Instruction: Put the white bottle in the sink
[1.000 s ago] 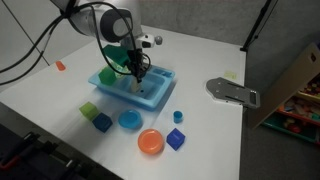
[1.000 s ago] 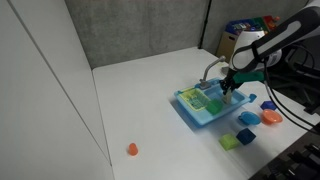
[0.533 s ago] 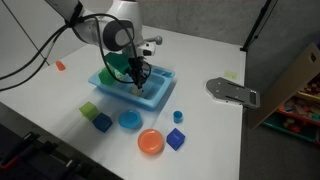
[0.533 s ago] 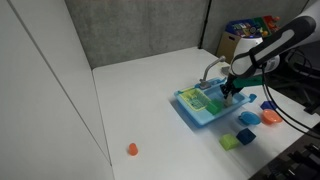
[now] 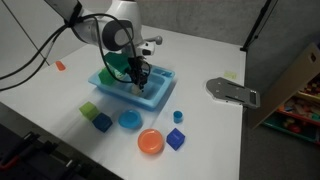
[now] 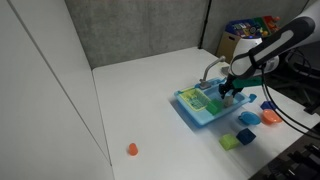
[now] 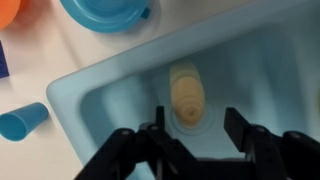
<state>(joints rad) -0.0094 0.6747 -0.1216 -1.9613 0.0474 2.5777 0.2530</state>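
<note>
Tabletop [image 5: 200, 45] is the least of the worries: it is wide and flat, though the grey metal plate on it juts out over an edge. Arm [image 5: 112, 30] reaches down over the sink [image 5: 160, 90], so any rise that is not straight would push sideways into light plastic. That sink looks like a toy with nothing pinning it down. A nudge against a basin wall [image 7: 105, 100] could slide it toward the blue plate [image 5: 130, 120] and orange plate [image 5: 150, 142] that sit near it.

Gripper [image 7: 195, 150] hangs low inside the basin, jaws spread apart and gripping nothing, with a gap on each side of the white bottle [image 7: 185, 95]. The bottle stands upright on the basin floor, its top close to the fingertips. The placing looks done, with only the retreat to come.

That retreat is the main risk, as I judge it. If the jaws drift sideways or close a little while lifting, a finger [image 7: 150, 150] could catch the bottle and tip it, or flick it over the rim. Being round, it would roll easily, though the walls should stop it.

Small blue cup [image 7: 22, 120] lies outside the sink, near one corner, and could be knocked if the sink shifts that way.
</note>
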